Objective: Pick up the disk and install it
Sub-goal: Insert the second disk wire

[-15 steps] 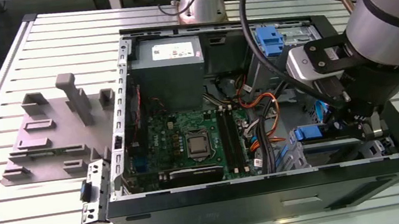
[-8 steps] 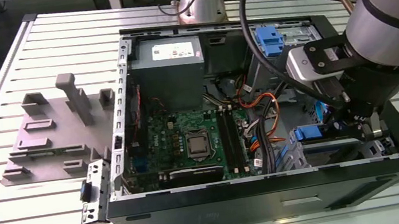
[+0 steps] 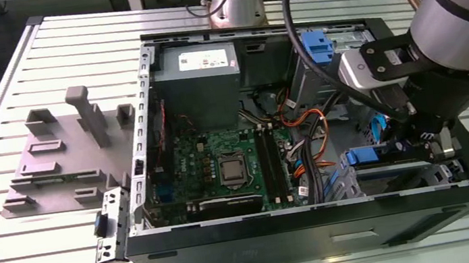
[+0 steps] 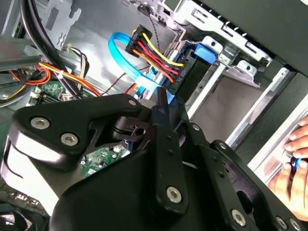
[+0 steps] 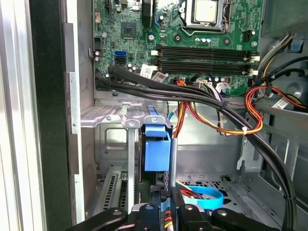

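Reaching into open computer case [image 3: 233,257], gripper [image 5: 163,199] sits at drive cage; disk [image 5: 156,154] stands edge-on in bay just beyond fingertips, long axis running away; grip state unclear.

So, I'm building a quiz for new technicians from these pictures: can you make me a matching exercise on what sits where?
Things:
1. grey slotted plastic stand
2. grey power-supply box with a white sticker
3. green motherboard with a silver processor
4. blue plastic drive carrier

Places:
A. in the metal drive bay, beside the black gripper
B. flat on the case floor
C. on the slatted table, outside the case
D. in the case's far corner, near the arm's base

Pairs: 1-C, 2-D, 3-B, 4-A
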You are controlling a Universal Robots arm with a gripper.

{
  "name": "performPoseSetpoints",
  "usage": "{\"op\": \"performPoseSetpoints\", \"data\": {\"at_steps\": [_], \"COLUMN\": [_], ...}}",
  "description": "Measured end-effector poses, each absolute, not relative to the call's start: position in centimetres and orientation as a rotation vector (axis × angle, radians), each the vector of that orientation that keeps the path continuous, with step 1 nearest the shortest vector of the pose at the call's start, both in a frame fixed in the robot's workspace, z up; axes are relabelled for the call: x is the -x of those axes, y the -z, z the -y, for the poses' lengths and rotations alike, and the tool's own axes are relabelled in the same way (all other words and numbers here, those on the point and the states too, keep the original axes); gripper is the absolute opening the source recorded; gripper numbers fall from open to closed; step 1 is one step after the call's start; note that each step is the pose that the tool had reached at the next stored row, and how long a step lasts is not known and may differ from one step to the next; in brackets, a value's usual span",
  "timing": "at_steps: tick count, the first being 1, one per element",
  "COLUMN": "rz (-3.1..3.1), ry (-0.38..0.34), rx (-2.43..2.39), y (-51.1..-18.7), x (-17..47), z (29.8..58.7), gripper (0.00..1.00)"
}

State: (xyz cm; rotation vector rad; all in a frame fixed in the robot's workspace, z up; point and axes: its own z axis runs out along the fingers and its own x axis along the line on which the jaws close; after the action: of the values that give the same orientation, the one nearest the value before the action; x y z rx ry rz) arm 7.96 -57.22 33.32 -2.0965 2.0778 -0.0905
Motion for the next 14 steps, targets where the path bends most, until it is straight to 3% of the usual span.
{"op": "performPoseSetpoints", "data": {"at_steps": [10,14], "rz": [-2.078,-2.078], "ry": [0.09,0.09], "rx": [2.096,2.097], "y": [-34.22,-34.25], "x": [-7.96,-7.96], "z": [57.2,57.2], "gripper": [0.23,0.11]}}
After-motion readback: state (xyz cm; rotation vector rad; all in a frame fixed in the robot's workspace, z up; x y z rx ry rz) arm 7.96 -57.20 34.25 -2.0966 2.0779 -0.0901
